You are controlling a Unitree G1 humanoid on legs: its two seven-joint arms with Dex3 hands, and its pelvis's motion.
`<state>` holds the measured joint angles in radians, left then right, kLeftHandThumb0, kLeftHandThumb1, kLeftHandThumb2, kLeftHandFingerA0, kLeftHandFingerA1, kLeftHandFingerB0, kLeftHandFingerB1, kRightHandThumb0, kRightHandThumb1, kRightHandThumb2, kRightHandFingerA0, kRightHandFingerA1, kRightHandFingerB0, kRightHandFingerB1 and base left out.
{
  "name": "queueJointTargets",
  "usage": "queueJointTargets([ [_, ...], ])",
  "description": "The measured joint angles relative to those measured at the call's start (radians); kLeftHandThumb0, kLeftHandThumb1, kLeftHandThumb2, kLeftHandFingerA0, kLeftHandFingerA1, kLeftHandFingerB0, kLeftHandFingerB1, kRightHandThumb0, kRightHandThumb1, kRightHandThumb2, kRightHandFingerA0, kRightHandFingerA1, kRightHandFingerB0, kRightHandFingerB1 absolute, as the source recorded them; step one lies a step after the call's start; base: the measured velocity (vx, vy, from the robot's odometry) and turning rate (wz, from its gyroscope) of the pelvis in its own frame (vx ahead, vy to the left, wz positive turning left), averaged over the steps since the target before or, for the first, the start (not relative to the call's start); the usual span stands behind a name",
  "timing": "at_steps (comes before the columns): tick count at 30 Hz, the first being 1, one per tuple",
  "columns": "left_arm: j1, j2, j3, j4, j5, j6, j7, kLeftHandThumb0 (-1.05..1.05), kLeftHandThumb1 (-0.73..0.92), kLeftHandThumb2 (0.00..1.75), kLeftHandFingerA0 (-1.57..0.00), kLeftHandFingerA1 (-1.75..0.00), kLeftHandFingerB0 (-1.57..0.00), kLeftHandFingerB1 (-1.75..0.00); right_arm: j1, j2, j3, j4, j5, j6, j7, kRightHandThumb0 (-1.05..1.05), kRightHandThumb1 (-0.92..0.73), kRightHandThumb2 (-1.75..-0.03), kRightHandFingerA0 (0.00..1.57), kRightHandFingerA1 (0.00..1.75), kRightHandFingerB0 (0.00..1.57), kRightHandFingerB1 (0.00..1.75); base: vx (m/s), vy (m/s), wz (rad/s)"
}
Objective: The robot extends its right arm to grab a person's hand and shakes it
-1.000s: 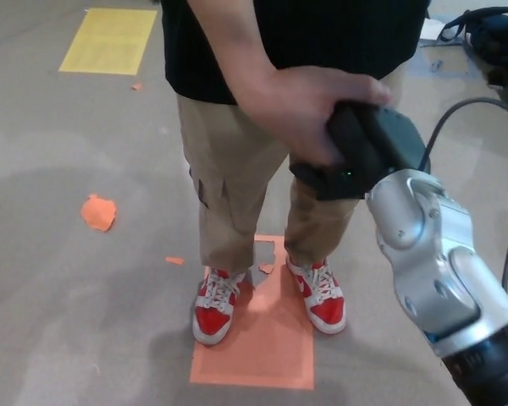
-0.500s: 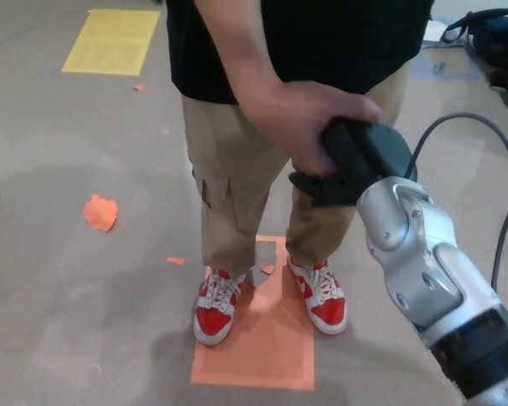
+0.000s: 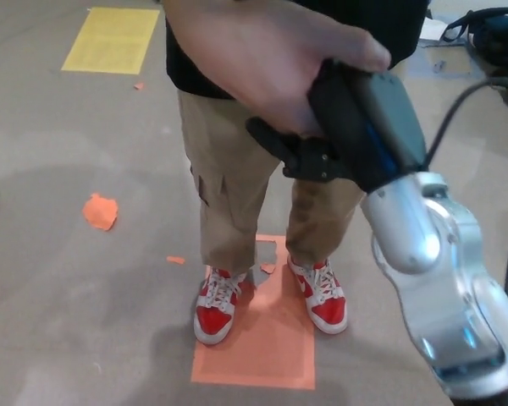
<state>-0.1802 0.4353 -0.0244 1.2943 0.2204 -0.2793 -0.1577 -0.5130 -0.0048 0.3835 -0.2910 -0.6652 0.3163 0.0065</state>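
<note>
The robot's right hand (image 3: 343, 127) is raised high in the head view, wrapped by the person's hand (image 3: 262, 59), which covers it from above with the thumb lying across its top. The black fingers (image 3: 279, 145) stick out below the person's palm, curled in against the person's hand. The silver forearm (image 3: 432, 279) runs down to the lower right. Below, red shoes (image 3: 213, 306) stand on an orange floor mark (image 3: 267, 347).
</note>
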Motion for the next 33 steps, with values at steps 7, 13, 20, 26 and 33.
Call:
queueJointTargets([
  [7,0.000,0.000,-0.001,0.000,0.000,0.000,0.000,-0.62,0.92,0.68,-0.31,-0.32,-0.24,-0.30,0.079,-0.008,0.004,-0.165,-0.025,0.047,0.042,-0.27,-0.80,-0.63,1.00,0.58,0.53,0.41,0.00,0.000,0.00],
  [13,0.003,0.003,-0.006,0.001,0.001,0.002,-0.003,-0.65,0.92,0.68,-0.31,-0.32,-0.24,-0.30,0.083,-0.022,0.015,-0.137,-0.044,0.083,0.086,-0.21,-0.74,-0.62,0.88,0.58,0.51,0.43,0.00,0.000,0.00],
  [20,0.005,0.003,-0.008,0.001,0.001,0.002,-0.005,-0.64,0.92,0.69,-0.32,-0.33,-0.25,-0.30,0.031,-0.020,0.017,0.195,-0.038,0.091,0.087,-0.20,-0.59,-0.57,0.92,0.71,0.51,0.44,0.00,0.000,0.00],
  [26,0.000,0.003,-0.020,0.000,0.005,0.002,-0.003,-0.63,0.92,0.69,-0.33,-0.33,-0.25,-0.30,-0.035,0.001,0.017,0.429,-0.029,0.074,0.061,-0.20,-0.55,-0.56,0.87,0.94,0.53,0.43,0.00,0.000,0.00],
  [33,0.000,0.006,-0.026,0.002,0.007,0.002,-0.004,-0.64,0.92,0.69,-0.31,-0.32,-0.23,-0.30,-0.074,0.010,0.018,0.569,-0.004,0.009,0.015,-0.20,-0.58,-0.57,0.81,1.08,0.51,0.43,0.00,0.000,0.00],
])
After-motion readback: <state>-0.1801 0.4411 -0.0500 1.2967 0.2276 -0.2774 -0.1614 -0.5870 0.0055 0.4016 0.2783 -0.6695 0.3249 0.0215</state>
